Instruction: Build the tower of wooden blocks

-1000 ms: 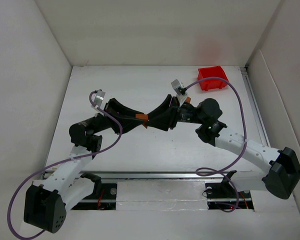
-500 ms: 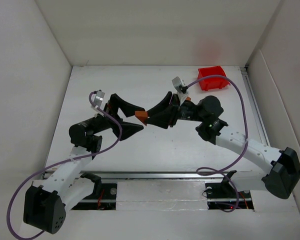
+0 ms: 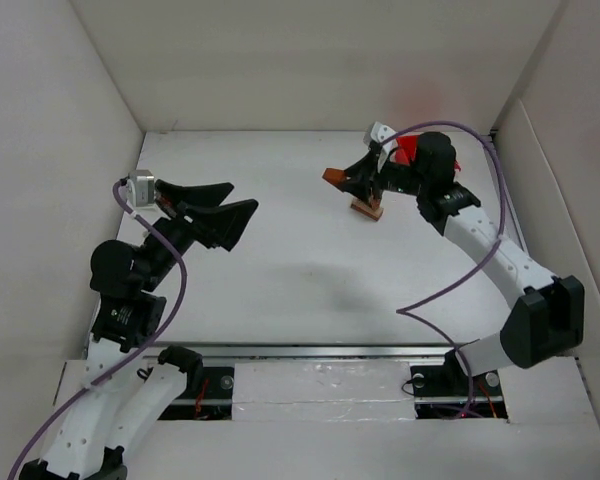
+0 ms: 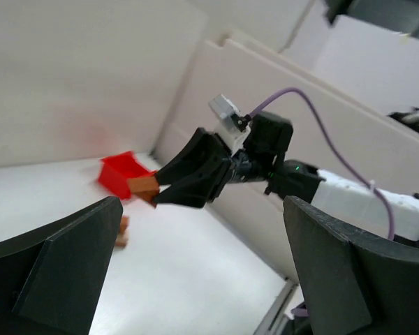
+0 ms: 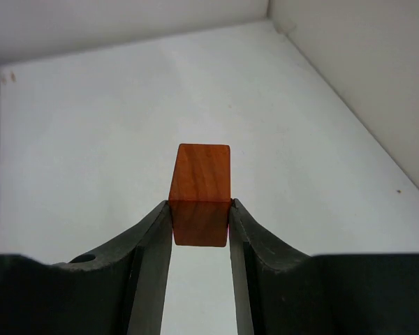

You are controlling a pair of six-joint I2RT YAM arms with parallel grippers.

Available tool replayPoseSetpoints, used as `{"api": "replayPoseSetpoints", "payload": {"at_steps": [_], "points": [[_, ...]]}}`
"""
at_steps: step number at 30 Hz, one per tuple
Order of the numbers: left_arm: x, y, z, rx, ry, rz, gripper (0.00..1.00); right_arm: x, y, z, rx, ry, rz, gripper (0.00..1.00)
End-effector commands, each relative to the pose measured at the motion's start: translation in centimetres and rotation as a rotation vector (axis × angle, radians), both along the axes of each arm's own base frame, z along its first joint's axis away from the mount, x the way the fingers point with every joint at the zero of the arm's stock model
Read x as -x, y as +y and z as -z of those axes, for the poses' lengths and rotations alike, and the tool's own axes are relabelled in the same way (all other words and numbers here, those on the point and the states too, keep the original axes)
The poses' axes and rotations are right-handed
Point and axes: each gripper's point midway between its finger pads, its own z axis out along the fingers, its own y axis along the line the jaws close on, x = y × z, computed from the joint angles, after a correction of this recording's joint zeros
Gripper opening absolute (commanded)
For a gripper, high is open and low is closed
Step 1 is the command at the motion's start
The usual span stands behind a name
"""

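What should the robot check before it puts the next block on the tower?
1. Block held tight: ok. Both fingers of the right gripper pinch it.
2. Block lined up over the tower: not ok. From above, the block looks off to the tower's left.
3. Tower standing straight: cannot tell. It is too small in the pictures.
4. Left gripper out of the way: ok. It is open, empty and far over on the left side.
5. Block turned the right way for stacking: cannot tell.
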Motion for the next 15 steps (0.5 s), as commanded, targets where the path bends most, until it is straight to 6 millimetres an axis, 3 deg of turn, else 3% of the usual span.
{"api": "replayPoseSetpoints", "payload": {"at_steps": [1, 2, 3, 6, 7, 10, 15], "points": [[-2.3, 2.3, 6.2, -0.210, 0.226, -0.191, 0.99, -4.5, -3.3, 4.8, 0.289, -0.061, 0.046, 0.00], [-2.1, 2.6, 6.7, -0.237, 0.230, -0.198, 0.99, -6.4, -5.2, 5.6, 0.293, -0.026, 0.098, 0.00], [-2.1, 2.8, 7.5, -0.275, 0.232, -0.212, 0.99, -7.8, -5.9, 7.9, 0.321, 0.034, 0.116, 0.00], [-1.7, 3.3, 9.6, -0.319, 0.257, -0.229, 0.99, -10.6, -9.2, 9.9, 0.393, 0.051, 0.184, 0.00], [-1.8, 3.2, 10.7, -0.333, 0.268, -0.222, 0.99, -11.4, -9.9, 11.7, 0.420, 0.079, 0.184, 0.00], [-1.5, 3.0, 11.9, -0.362, 0.279, -0.199, 0.99, -12.6, -10.7, 13.0, 0.417, 0.105, 0.183, 0.00], [-1.6, 2.9, 13.2, -0.392, 0.311, -0.188, 0.99, -13.4, -11.5, 13.1, 0.421, 0.129, 0.229, 0.00]]}}
